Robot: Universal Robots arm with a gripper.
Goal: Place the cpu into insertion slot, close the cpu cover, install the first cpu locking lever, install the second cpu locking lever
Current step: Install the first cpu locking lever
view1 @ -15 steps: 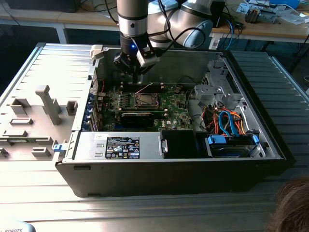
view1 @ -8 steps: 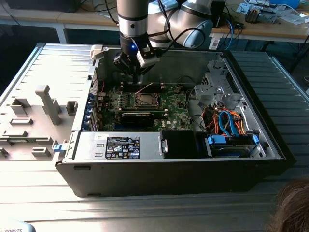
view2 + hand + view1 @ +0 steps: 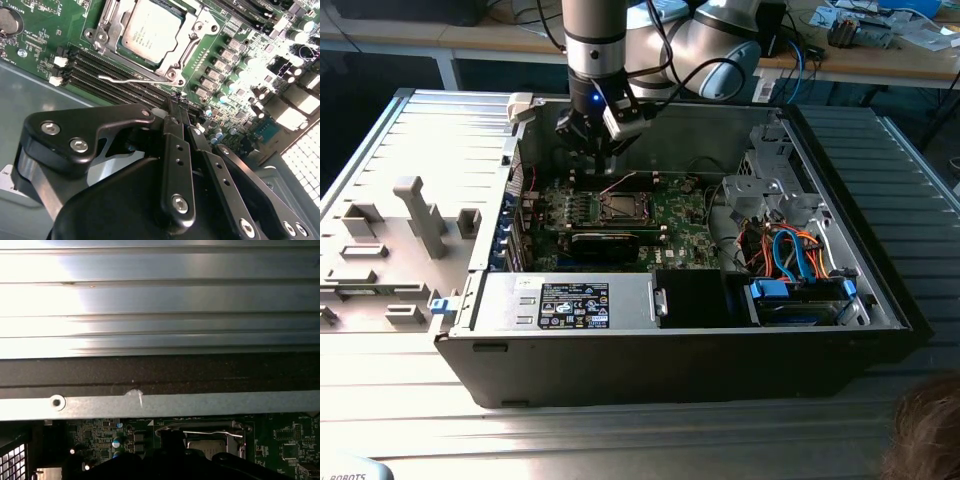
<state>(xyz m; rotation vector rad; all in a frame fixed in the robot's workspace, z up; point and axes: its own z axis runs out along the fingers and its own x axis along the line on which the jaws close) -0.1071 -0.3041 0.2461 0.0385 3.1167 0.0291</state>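
The cpu [image 3: 152, 30], a square chip with a silver-grey top, lies in the insertion slot [image 3: 620, 207] on the green board. The grey metal cpu cover [image 3: 196, 31] frames it and looks to lie flat over its edges. A thin wire locking lever [image 3: 131, 79] runs along one side of the socket; it also shows in the first wrist view [image 3: 212, 432]. My gripper [image 3: 176, 100] hangs just above the board beside that lever, its black fingers [image 3: 176, 150] brought together with nothing between them. In the exterior view the gripper [image 3: 592, 150] is over the back of the case, behind the socket.
The open computer case [image 3: 880, 300] walls in the board. Black memory slots [image 3: 100, 70] run next to the socket. A long black card [image 3: 605, 243], a cable bundle [image 3: 790, 250] and a grey parts fixture [image 3: 410, 210] are near. A person's hair [image 3: 925, 430] shows at the front.
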